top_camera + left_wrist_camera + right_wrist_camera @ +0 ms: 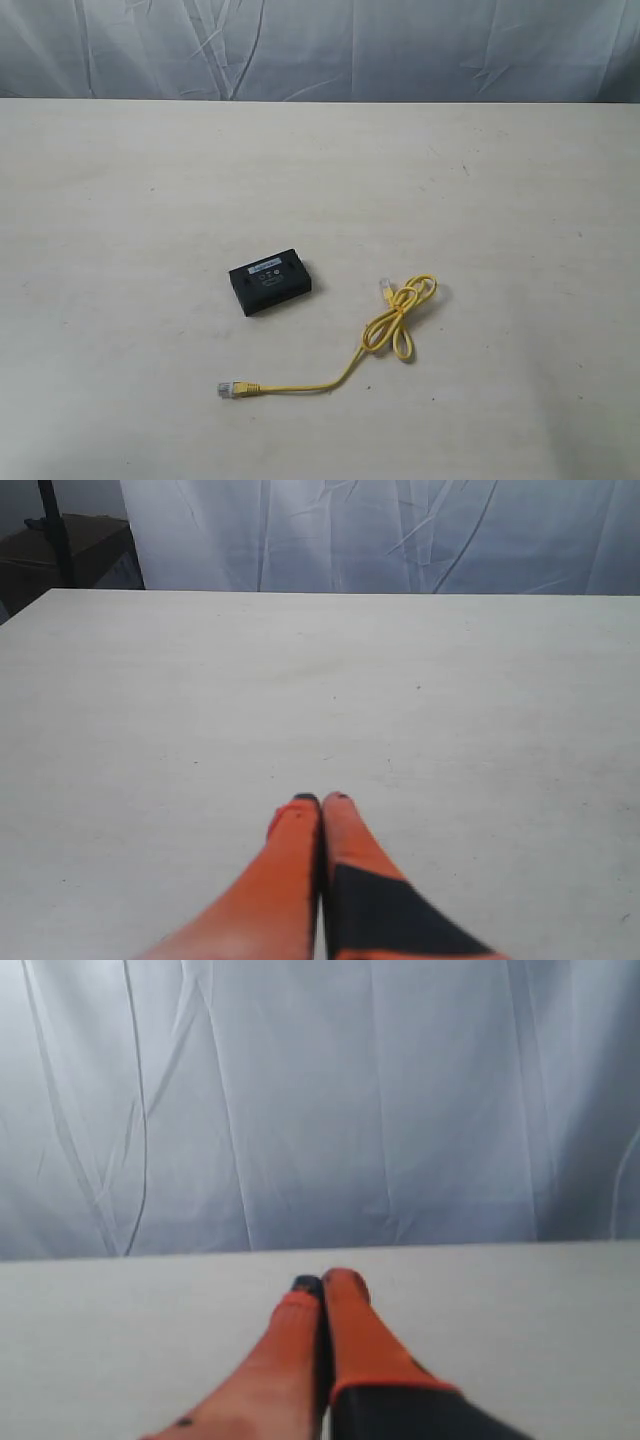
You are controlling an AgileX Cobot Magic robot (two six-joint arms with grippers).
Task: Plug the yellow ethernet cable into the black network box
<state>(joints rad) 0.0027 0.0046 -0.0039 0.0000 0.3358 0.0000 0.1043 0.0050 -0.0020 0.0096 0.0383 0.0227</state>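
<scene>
The black network box (270, 281) lies flat near the middle of the table in the exterior view, its pale label strip facing up. Right of it lies the yellow ethernet cable (388, 329), looped at its far end. One clear plug (385, 290) rests by the loop, the other (226, 389) in front of the box. Neither gripper shows in the exterior view. My left gripper (321, 800) is shut over bare table, orange fingers pressed together. My right gripper (323, 1282) is shut too, nothing held. Neither wrist view shows box or cable.
The pale table (120, 200) reaches back to a wrinkled grey-white curtain (320, 45). In the left wrist view a dark stand (55, 530) and a dark box stand beyond the table's far corner.
</scene>
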